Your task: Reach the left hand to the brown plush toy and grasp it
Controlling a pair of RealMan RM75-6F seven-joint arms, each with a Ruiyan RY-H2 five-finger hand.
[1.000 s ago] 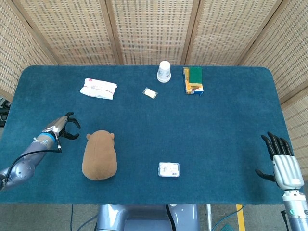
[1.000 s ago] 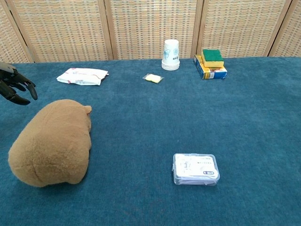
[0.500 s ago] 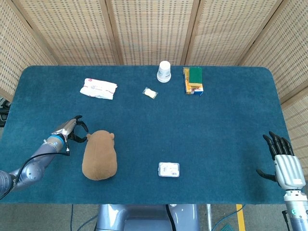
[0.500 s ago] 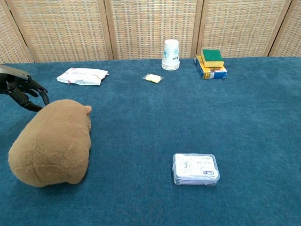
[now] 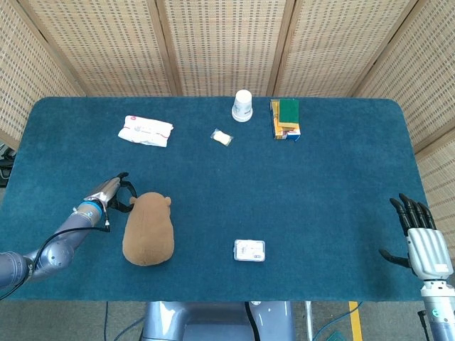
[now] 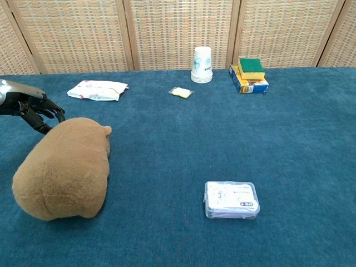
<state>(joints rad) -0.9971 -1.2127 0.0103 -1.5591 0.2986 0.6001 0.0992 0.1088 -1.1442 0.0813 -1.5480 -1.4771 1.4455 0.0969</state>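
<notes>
A: Two hands logged. Left hand [image 5: 116, 192] low over the blue surface [image 5: 320, 185], near-left area, at the head end of the brown plush toy [image 5: 148, 229]. Fingers [image 6: 49, 109] curled and parted, dark tips right against the fur.

B: Holding it?

A: Touching at most. Chest view puts the fingertips at the toy's upper left edge; nothing wrapped around the body. Cannot tell whether there is real pressure.

B: Toy position?

A: Lying lengthwise on the surface, near the front edge on the left side, ears toward the far side. Rump closest to the robot.

B: Right hand?

A: Right hand [image 5: 419, 238] off the front right corner of the surface, fingers straight and spread, level, holding nothing. Seen in head view only.

B: Other items?

A: Clear plastic box [image 5: 249, 250] with white contents, near the front, right of the toy and well apart from it. Far side: white packet [image 5: 145, 131] at left, small yellowish wrapped piece [image 5: 222, 137] toward centre, white paper cup [image 5: 242, 105] upside down just beyond it. Right of the cup, a yellow and blue carton [image 5: 284, 128] with a green sponge [image 5: 288, 112] on top.

B: Backdrop?

A: Woven screen panels [image 5: 220, 42] in wooden frames behind the surface.
</notes>
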